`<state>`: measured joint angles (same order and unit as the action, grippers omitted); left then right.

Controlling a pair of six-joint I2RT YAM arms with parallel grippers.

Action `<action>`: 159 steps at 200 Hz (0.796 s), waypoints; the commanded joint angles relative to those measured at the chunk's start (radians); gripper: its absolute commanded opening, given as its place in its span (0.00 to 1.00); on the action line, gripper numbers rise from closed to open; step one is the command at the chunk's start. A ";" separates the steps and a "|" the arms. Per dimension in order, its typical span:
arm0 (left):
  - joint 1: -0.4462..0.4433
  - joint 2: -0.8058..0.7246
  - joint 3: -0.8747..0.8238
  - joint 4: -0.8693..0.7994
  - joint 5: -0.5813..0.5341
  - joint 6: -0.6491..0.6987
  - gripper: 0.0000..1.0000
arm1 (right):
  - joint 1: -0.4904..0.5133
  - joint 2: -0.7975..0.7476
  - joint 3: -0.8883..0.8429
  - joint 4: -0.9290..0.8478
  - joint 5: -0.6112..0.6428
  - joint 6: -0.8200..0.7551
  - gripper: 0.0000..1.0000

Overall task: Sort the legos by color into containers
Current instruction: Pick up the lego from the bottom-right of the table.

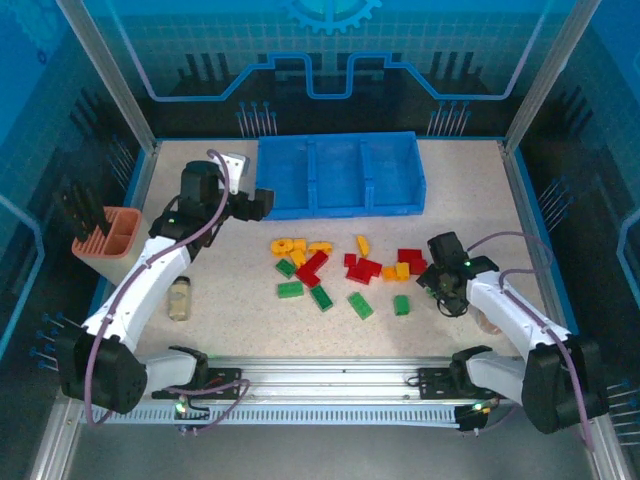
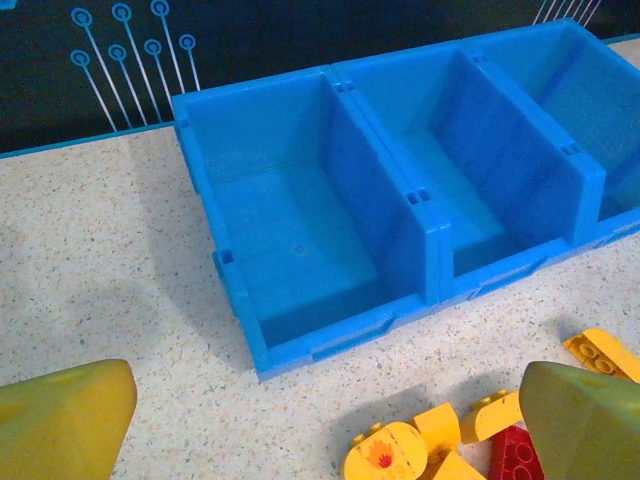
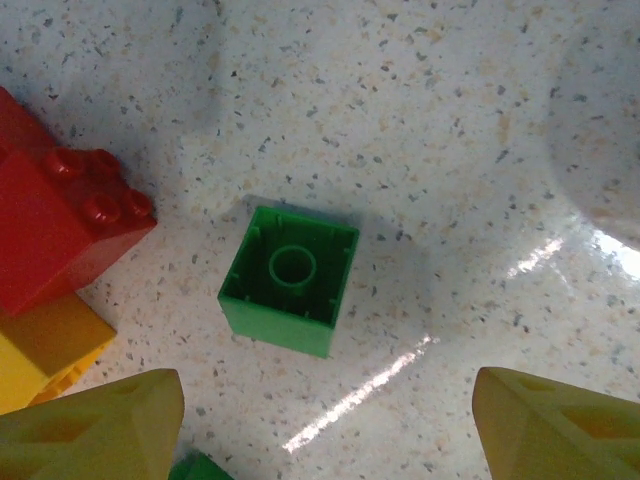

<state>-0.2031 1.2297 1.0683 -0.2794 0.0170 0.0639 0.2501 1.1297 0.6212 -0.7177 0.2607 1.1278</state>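
Observation:
The legos lie loose on the table in front of the blue tray point(image 1: 340, 205): yellow ones point(image 1: 290, 247), red ones point(image 1: 363, 270) and green ones point(image 1: 321, 297). All three containers point(image 2: 300, 240) are empty. My left gripper point(image 1: 262, 203) hovers open at the tray's left front corner, and yellow bricks point(image 2: 385, 455) show between its wide-spread fingers point(image 2: 70, 420). To the right of the pile, my right gripper point(image 1: 445, 295) stands open and low over the table. An upturned green square brick point(image 3: 290, 278) lies just ahead of that gripper point(image 3: 325, 420), not between the fingers, with a red brick point(image 3: 55, 235) to its left.
A peach slotted holder point(image 1: 108, 232) stands at the left table edge. A beige object point(image 1: 180, 298) lies beside the left arm. A shiny pale round thing point(image 3: 600, 170) lies at the right of the right wrist view. Metal posts frame the table's sides.

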 commanded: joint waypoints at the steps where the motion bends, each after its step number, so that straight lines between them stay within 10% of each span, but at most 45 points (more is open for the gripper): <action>1: -0.004 -0.007 0.038 -0.004 0.021 0.030 0.99 | 0.014 0.034 -0.009 0.060 0.015 0.026 0.77; 159: -0.004 -0.019 -0.007 0.028 0.017 0.065 0.99 | -0.028 0.238 0.014 0.165 0.066 -0.054 0.58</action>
<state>-0.2031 1.2297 1.0725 -0.2790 0.0208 0.1074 0.2409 1.3415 0.6209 -0.5720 0.2962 1.0935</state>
